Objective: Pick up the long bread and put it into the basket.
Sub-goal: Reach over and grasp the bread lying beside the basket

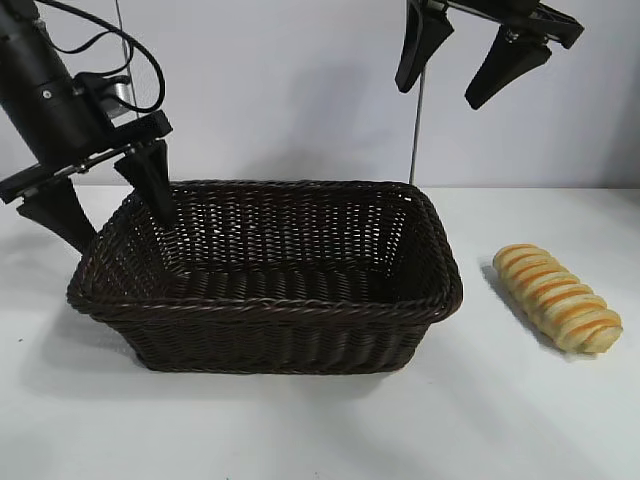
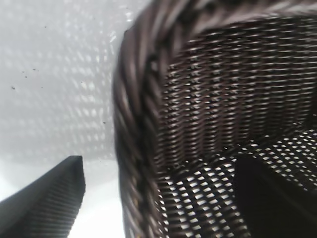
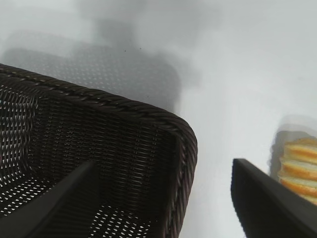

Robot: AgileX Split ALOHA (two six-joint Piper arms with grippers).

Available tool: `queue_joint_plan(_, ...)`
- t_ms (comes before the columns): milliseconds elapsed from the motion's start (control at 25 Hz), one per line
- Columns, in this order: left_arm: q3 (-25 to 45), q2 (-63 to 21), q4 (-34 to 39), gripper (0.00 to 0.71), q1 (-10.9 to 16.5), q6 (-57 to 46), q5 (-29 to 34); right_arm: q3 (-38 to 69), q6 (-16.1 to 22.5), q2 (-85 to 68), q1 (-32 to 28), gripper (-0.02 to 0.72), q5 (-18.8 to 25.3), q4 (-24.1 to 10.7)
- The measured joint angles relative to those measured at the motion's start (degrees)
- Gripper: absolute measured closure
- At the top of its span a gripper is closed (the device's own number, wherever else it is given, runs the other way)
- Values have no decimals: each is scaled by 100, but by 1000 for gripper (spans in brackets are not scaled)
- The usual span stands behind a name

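Note:
The long bread [image 1: 557, 297], a pale yellow loaf with orange-brown stripes, lies on the white table to the right of the basket [image 1: 265, 305]. The dark brown wicker basket stands mid-table and is empty. My right gripper [image 1: 445, 92] hangs open and empty high above the basket's back right corner; its wrist view shows that corner [image 3: 183, 134] and an end of the bread [image 3: 299, 168]. My left gripper [image 1: 120, 225] is open and straddles the basket's left rim [image 2: 136, 148], one finger [image 1: 152, 180] inside the basket, the other outside.
The white table [image 1: 320, 430] runs around the basket, with open surface in front and between the basket and the bread. A thin vertical pole [image 1: 415, 140] stands behind the basket against the pale wall.

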Motion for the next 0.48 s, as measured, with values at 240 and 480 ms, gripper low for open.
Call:
queue_joint_plan(240, 0, -570, 7, 115, -6, -195, 39, 0, 0, 0, 0, 166, 0, 0)
queue_joint_plan(480, 343, -847, -83, 115, -206, -255, 54, 0, 0, 0, 0, 166, 0, 0)
